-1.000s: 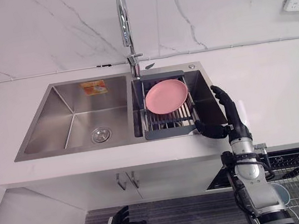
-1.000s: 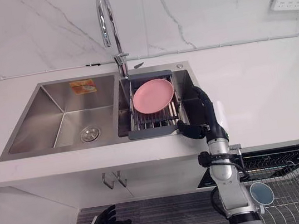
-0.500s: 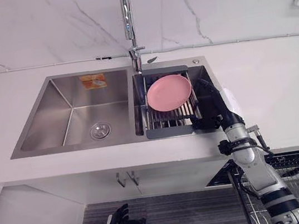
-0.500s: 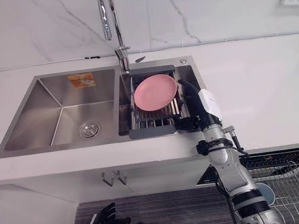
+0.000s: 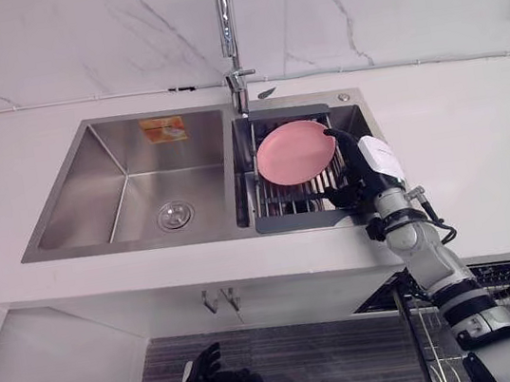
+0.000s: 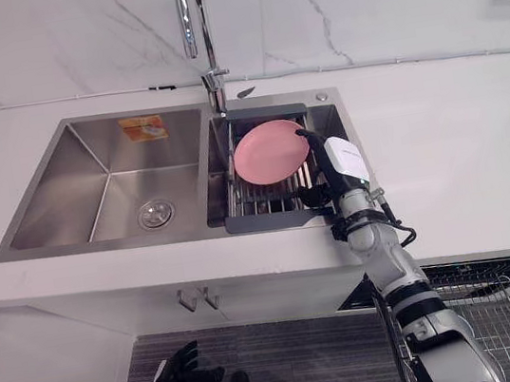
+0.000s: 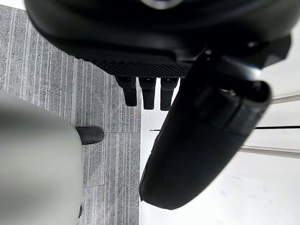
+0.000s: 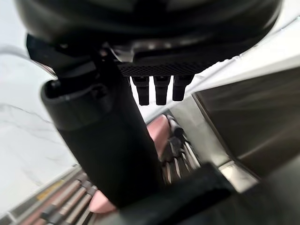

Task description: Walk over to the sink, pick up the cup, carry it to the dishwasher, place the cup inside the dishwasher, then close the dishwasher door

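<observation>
Pink plate (image 5: 295,151) on rack (image 5: 287,209), right robot hand (image 5: 358,175) now beside it

The sink (image 5: 78,193) sat in the counter (image 5: 487,137), faucet (image 5: 228,32) behind it. A rack (image 5: 288,209) in its right half carried a plate (image 5: 294,152), with the right hand (image 5: 365,173) just right of the plate.
</observation>
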Controlling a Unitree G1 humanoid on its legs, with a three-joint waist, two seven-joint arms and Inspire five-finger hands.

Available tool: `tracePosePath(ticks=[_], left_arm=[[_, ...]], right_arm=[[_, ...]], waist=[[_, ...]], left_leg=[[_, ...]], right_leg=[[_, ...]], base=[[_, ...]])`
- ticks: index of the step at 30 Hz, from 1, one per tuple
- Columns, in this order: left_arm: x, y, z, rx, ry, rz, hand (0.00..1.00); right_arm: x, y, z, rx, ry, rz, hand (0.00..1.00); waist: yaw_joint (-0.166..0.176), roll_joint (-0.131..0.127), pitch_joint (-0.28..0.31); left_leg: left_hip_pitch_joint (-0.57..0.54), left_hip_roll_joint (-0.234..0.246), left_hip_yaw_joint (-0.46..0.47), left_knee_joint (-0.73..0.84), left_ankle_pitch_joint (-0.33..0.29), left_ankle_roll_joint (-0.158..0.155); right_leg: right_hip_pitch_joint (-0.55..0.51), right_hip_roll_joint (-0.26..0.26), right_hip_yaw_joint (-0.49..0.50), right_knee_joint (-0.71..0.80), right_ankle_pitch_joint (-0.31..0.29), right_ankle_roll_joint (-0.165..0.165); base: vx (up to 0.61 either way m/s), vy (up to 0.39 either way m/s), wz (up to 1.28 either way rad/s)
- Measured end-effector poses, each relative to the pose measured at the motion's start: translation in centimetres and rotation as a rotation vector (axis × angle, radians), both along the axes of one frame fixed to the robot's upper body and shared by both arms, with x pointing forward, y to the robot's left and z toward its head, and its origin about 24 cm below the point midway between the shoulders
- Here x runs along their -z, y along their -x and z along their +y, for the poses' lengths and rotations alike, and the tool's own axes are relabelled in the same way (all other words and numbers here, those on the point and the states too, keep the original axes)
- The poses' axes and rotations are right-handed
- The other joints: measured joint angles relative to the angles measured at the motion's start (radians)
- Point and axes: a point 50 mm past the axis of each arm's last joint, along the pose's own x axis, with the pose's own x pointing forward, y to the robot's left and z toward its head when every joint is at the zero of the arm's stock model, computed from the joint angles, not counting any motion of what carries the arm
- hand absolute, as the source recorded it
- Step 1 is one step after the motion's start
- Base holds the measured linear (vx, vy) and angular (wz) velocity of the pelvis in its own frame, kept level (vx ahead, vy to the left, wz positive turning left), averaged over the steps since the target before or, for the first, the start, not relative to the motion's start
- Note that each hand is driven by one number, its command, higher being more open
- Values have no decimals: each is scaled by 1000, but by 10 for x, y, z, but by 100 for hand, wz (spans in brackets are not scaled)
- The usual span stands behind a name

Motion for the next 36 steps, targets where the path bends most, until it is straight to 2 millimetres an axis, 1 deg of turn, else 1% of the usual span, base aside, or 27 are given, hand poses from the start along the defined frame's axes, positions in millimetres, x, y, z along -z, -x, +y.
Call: tracePosePath(ticks=[5,7,16,19,21,26,27,33,36], left_arm=[[-1,-2,-1,3,2,-9,90],[-2,-4,-1,3,2,-24,90],[-3,-6,-1,5,0,-33,90],[-4,-10,-1,8,-1,-43,90],[-4,-10,-1,10,-1,-45,90],[-5,-12,-1,11,-1,-50,90],[-5,-12,-1,9,1,-51,90],[-5,-13,-3,6,9,-55,90],[-6,-16,-3,13,8,-60,90]], right_arm=[[-2,-7,-3,15,43,9,90],[-8,-13,-1,11,65,1,90],[-16,-18,-2,19,121,-18,90],[-21,-20,-3,21,135,-37,90],[-24,-21,-3,21,156,-48,90],[-27,-25,-5,40,178,-55,90],[-29,-26,-4,42,178,-60,30],[-32,-28,-1,34,192,-74,30],[-37,-29,-1,48,188,-122,30]], waist=[[2,1,7],[2,1,22],[-1,3,39],[-1,3,58],[-1,3,60],[-1,4,66],[0,4,66],[0,4,71],[0,4,86]], left_leg=[[-10,-7,-3,0,2,1],[-10,-10,-4,0,2,2],[-26,-13,-12,-5,9,10],[-27,-13,-17,-5,11,9],[-36,-13,-19,-5,15,8],[-51,-12,-29,-5,25,8],[-58,-11,-31,-5,28,6],[-66,-10,-33,-5,33,6],[-68,-10,-33,-5,36,4]], right_leg=[[-7,-4,-4,0,0,0],[-7,-6,-6,0,0,1],[-25,-9,-16,11,0,7],[-26,-9,-21,16,0,7],[-35,-9,-24,17,1,9],[-45,-9,-34,18,3,20],[-51,-9,-36,19,4,21],[-59,-9,-38,19,9,21],[-61,-7,-38,21,11,20]], base=[[1,-3,2],[0,0,0],[-38,0,2],[-44,-2,5],[-49,2,4],[-41,-1,6],[-33,-1,5],[0,0,0],[-10,1,0]])
